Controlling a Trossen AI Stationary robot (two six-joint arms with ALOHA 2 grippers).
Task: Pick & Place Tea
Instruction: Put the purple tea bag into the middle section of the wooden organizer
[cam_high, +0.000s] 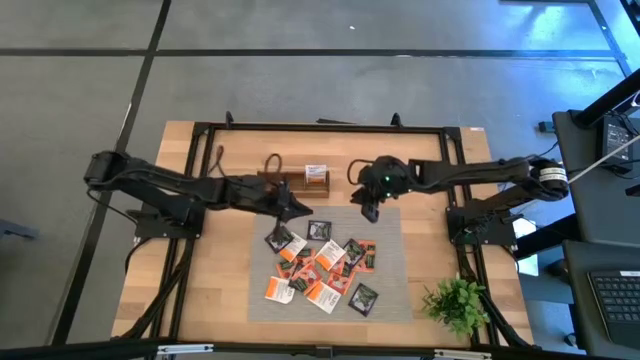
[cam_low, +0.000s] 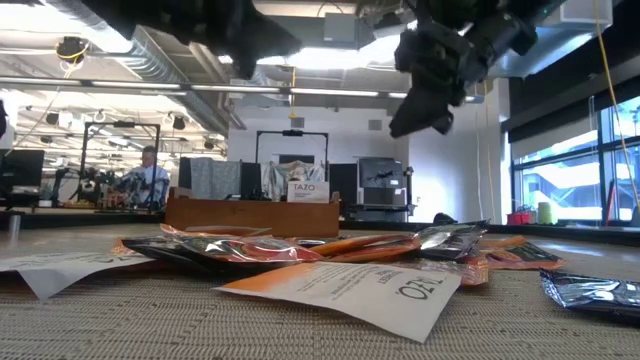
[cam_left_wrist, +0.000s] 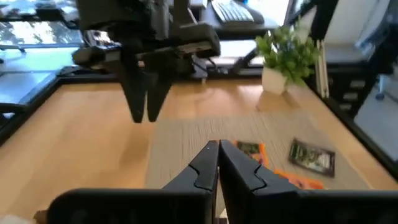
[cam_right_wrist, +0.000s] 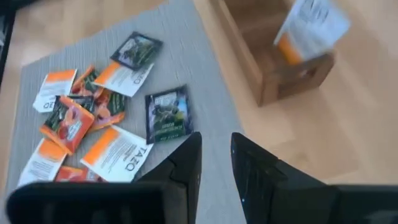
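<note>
Roughly a dozen tea sachets (cam_high: 320, 268) lay heaped on the grey mat (cam_high: 390, 300) in the middle of the counter (cam_high: 200, 290), and one white-and-orange sachet (cam_high: 316, 174) already stood in the wooden tray (cam_high: 295, 180) behind the heap. The left claw (cam_high: 297, 209) hung between tray and heap with its fingers pressed together and nothing between them. The right claw (cam_high: 368, 211) hovered near the heap's far edge, fingers a little apart and empty in its own wrist view. The step looked like the gap between placements: one sachet delivered, another to be fetched. Next, a claw would need to spread, drop onto a sachet lying clear of its neighbours, and pinch its edge. The tray's compartments were hard to make out from above, and overlapping sachets hid those beneath them.
</note>
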